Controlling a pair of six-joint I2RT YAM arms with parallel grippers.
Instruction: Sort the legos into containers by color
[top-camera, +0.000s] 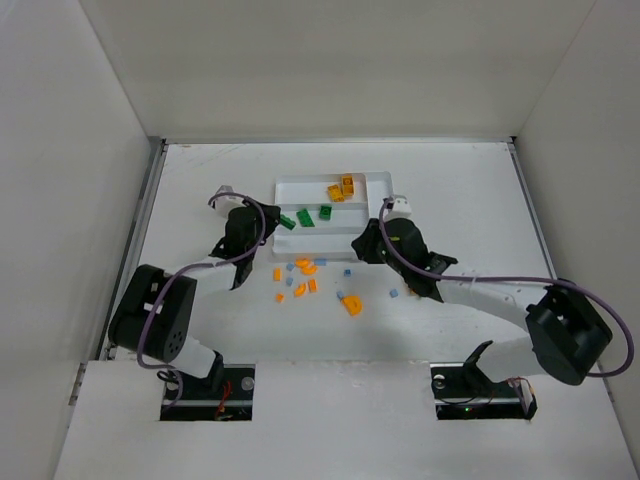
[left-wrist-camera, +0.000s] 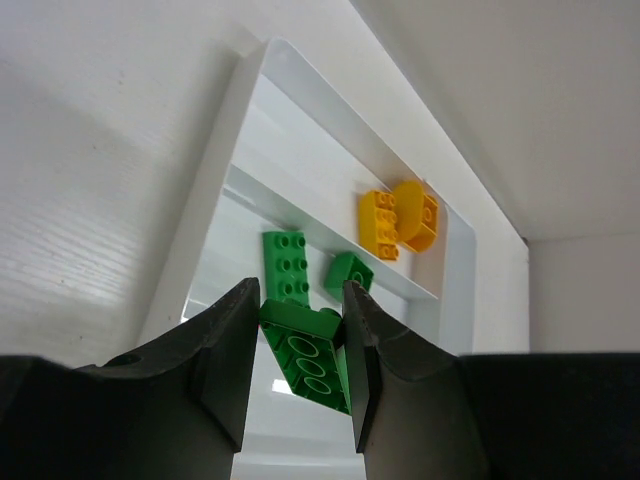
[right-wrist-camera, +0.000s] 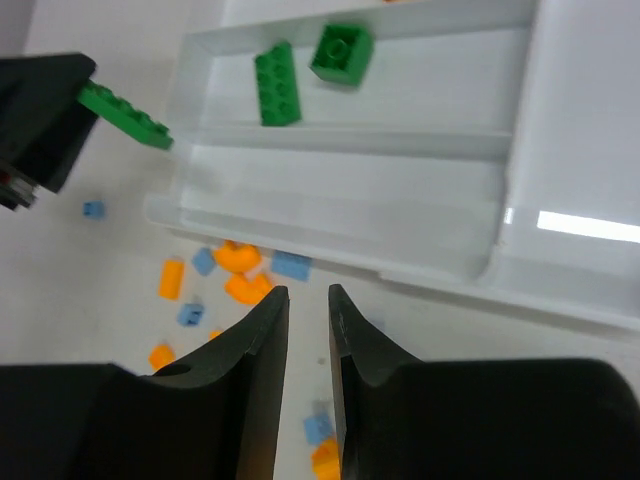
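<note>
Our left end effector (left-wrist-camera: 298, 300) pinches a green brick (left-wrist-camera: 310, 350) by its two long side walls. The brick sits tilted in the grip, over the left end of the tray (left-wrist-camera: 215, 190). It is close to the slot (right-wrist-camera: 430, 100) where two other green pieces (right-wrist-camera: 277, 85) already lie. The brick looks hard, very light and smooth-sided, so we judge it will neither crush nor bend, but it could pivot or squirt out of a skewed hold. Flat opposite walls are the place to take it, not the studded top.

Our right end effector (right-wrist-camera: 308, 300) hangs over the desk (top-camera: 460, 200) just outside the tray's near wall. Its jaws are narrowly parted, with nothing between them that we can see. Below it lie the loose legos (top-camera: 300, 275), orange and light blue. They are tiny next to the fingertips, so each calls for a centred pinch from straight above, or it will likely skid across the slick surface.
</note>
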